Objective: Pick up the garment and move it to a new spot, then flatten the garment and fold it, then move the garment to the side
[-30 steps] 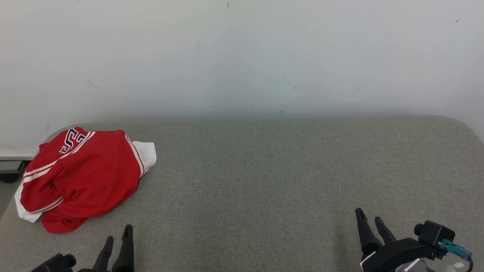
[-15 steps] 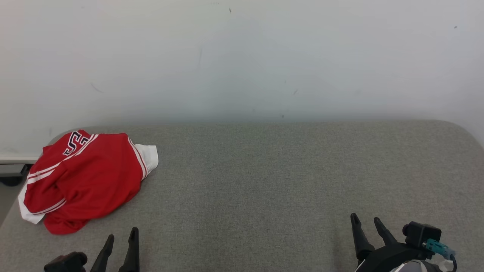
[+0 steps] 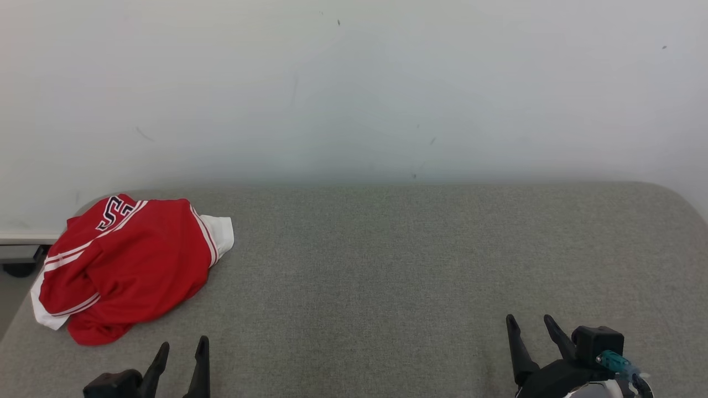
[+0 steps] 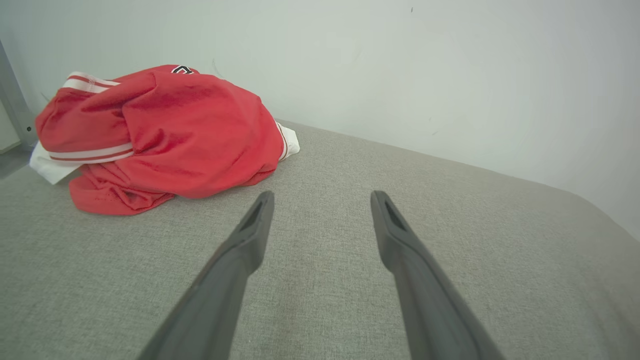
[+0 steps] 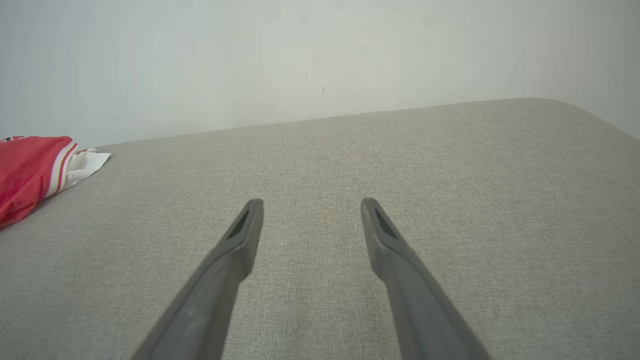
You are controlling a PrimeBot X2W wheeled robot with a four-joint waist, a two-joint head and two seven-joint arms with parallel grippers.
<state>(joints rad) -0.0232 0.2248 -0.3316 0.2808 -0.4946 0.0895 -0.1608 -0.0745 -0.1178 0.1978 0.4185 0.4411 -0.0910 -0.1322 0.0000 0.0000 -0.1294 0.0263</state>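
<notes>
A red garment point(image 3: 130, 265) with white stripes and a dark printed number lies bunched up at the far left of the grey padded surface point(image 3: 387, 265). In the left wrist view the garment point(image 4: 160, 135) sits ahead and to the left of the fingers. At the left edge of the right wrist view a corner of the garment point(image 5: 30, 170) shows. My left gripper point(image 3: 182, 351) is open at the lower left, short of the garment, with nothing between its fingers point(image 4: 250, 235). My right gripper point(image 3: 531, 326) stands open and empty at the lower right, above bare fabric.
A pale wall point(image 3: 354, 88) rises right behind the padded surface. The surface has rounded back corners and its left edge point(image 3: 16, 315) runs just beside the garment. A dark wheel point(image 3: 19, 270) and a pale ledge show beyond that edge.
The whole head view has slid downward, so the camera has tilted up a little. Both grippers sit lower in the picture and slightly nearer the middle. The garment lies as it did.
</notes>
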